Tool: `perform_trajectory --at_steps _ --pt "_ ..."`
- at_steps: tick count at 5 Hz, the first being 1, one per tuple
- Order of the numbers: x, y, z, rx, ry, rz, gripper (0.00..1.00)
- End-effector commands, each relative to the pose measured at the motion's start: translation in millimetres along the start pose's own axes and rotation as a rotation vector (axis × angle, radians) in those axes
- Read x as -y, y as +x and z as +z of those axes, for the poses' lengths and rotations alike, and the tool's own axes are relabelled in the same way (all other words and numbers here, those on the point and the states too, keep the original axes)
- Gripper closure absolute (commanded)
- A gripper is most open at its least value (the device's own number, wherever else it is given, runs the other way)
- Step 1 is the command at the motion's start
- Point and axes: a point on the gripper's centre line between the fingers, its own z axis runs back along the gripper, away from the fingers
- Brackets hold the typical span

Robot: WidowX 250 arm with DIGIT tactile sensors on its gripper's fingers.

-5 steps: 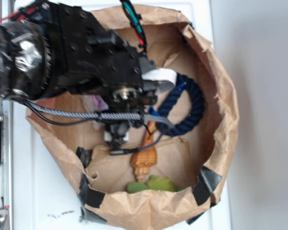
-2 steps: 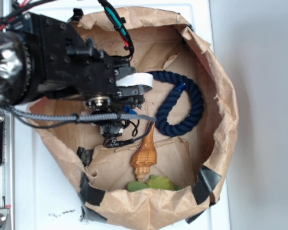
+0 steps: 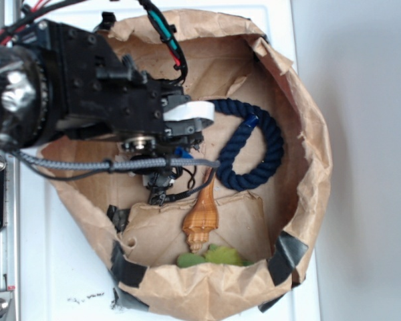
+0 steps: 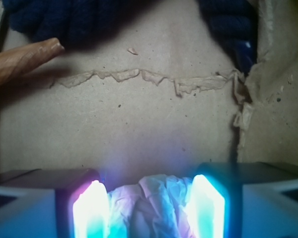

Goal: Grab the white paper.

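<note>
- From my station, the wrist view showed the gripper (image 4: 148,210) with its two glowing fingers (image 4: 92,210) standing on either side of the white paper (image 4: 151,203), which filled the gap between them at the bottom edge of the picture.
- The fingers appeared to be pinching the crumpled wad, its creases tinted pink and blue by their light; I could not tell how firmly they pressed.
- Beyond the wad I saw the brown paper bag (image 4: 139,124) floor, with a torn ragged seam running across it.
- The pointed tip of the orange shell (image 4: 22,59) reached in from the left, and the dark blue rope (image 4: 64,22) lay along the top.
- In the exterior view the arm (image 3: 87,93) hung over the left part of the bag (image 3: 307,134), hiding the paper beneath it.
- The rope (image 3: 267,144) curled in a loop to the right of the arm, the shell (image 3: 202,221) lay below it, and something green (image 3: 214,257) sat against the bag's lower wall.
</note>
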Motion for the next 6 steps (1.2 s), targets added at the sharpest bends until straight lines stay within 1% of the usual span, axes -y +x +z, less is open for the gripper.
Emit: perform_trajectory --at_steps 1,2,3,5,6 --pt "24 17 76 0.044 -0.09 0.116 1.0" --pt "29 25 126 0.0 -0.138 0.142 1.0" --pt "28 30 152 -0.052 -0.186 0.137 1.0" --pt "32 44 158 -0.024 -0.177 0.191 1.0" --pt "35 47 155 0.013 -0.118 0.226 0.87"
